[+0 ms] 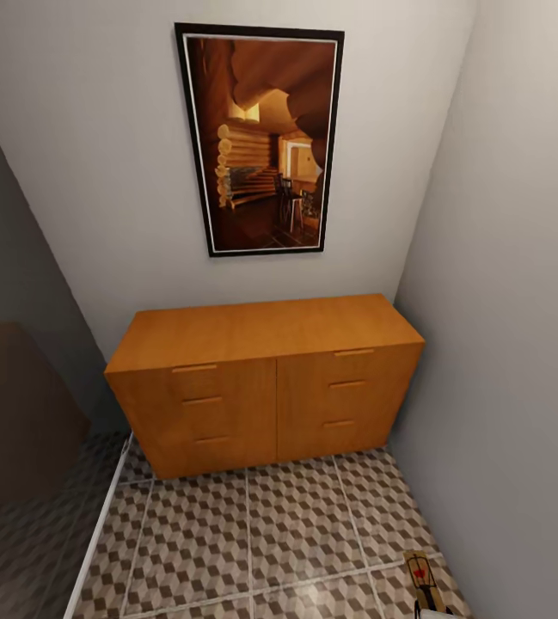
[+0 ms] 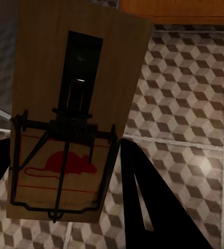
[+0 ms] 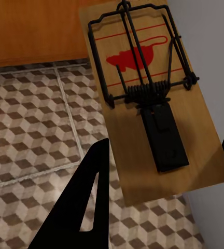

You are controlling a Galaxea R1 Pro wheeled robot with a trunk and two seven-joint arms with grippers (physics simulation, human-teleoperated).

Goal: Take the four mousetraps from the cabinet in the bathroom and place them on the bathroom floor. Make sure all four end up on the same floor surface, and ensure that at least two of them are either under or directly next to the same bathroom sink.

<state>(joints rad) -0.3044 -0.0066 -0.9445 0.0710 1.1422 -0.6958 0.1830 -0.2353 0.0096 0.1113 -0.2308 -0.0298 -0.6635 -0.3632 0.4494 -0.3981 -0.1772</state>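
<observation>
The orange-brown cabinet (image 1: 261,378) stands against the far wall with all its drawers shut; its front also shows in the wrist views (image 2: 179,10) (image 3: 34,31). My left gripper (image 2: 64,144) is shut on a mousetrap (image 2: 75,57), a wooden board with dark wire and a red mouse print, held above the cube-patterned bathroom floor (image 2: 190,104). My right gripper (image 3: 166,148) is shut on a second mousetrap (image 3: 143,104), close to the grey side wall. That trap (image 1: 421,578) shows at the head view's lower right, above the floor (image 1: 253,542). The sink is out of view.
A framed picture (image 1: 261,137) hangs above the cabinet. A grey wall (image 1: 511,344) closes the right side. A dark brown panel (image 1: 12,413) and a pale floor strip (image 1: 98,533) lie on the left. Open tiles stretch in front of the cabinet.
</observation>
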